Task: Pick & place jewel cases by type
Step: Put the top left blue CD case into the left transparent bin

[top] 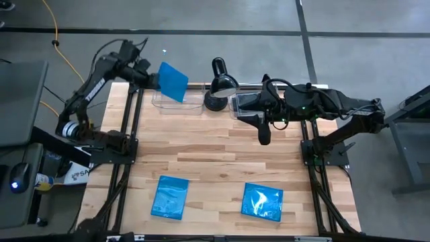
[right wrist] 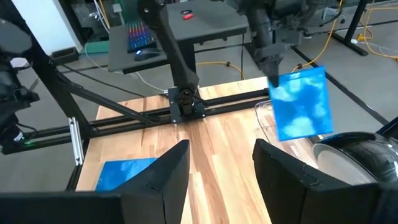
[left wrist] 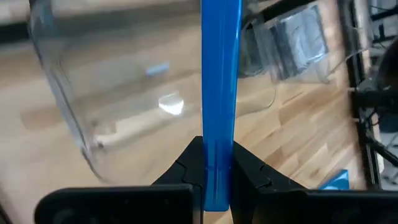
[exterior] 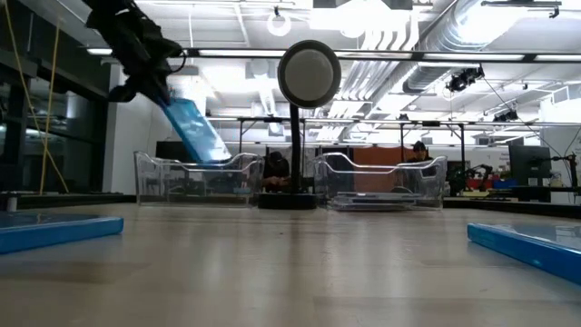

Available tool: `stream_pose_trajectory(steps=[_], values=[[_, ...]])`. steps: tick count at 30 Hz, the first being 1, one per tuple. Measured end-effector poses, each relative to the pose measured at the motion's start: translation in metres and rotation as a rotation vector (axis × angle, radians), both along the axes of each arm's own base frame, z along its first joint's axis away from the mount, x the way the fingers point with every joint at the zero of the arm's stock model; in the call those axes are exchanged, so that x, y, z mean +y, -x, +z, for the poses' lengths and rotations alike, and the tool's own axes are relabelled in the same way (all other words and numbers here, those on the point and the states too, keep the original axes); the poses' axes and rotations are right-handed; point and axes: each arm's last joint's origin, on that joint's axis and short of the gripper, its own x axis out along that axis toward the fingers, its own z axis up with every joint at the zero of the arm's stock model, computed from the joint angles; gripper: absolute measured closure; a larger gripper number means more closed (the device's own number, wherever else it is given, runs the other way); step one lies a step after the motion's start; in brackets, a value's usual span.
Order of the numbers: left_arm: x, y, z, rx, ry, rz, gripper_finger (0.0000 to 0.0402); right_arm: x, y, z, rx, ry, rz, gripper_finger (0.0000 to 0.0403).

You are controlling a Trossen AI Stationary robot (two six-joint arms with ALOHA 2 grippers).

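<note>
Left gripper (top: 149,78), upper left in the high view, pinches a blue jewel case (top: 173,82) by its edge, tilted over the left clear bin (top: 176,102), likely so it slides in. Right gripper (top: 264,136) hangs spread and empty, upper right. Two blue cases (top: 169,197) lie at the bottom of the surface (top: 222,154). Right bin (exterior: 381,182) contents are unclear.

Floor: grey concrete (top: 222,17) with dark seams around the desk.
Desk: pale wood planks (top: 222,158), black frame rails at both sides.
Ceiling: white ducts and pipes (exterior: 454,36), bright round lights.
Lamp: black desk lamp (exterior: 309,77) at the far edge, round head.
Side furniture: grey table (right wrist: 180,28) carrying a lit keyboard.
Cable: yellow cord (top: 57,37) across the floor.
</note>
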Motion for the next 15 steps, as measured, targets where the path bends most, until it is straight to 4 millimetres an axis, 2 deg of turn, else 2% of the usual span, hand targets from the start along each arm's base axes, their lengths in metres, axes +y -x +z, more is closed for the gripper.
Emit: stream_pose_trajectory(steps=[7,15], values=[[-0.024,-0.004,-0.026,-0.016,0.044,0.094,0.0375,0.000,0.001,-0.002,0.024,0.009,0.003,0.0242],[-0.024,-0.014,-0.045,-0.052,0.055,0.168,0.0366,0.000,0.001,-0.004,0.040,0.011,0.003,0.0242]])
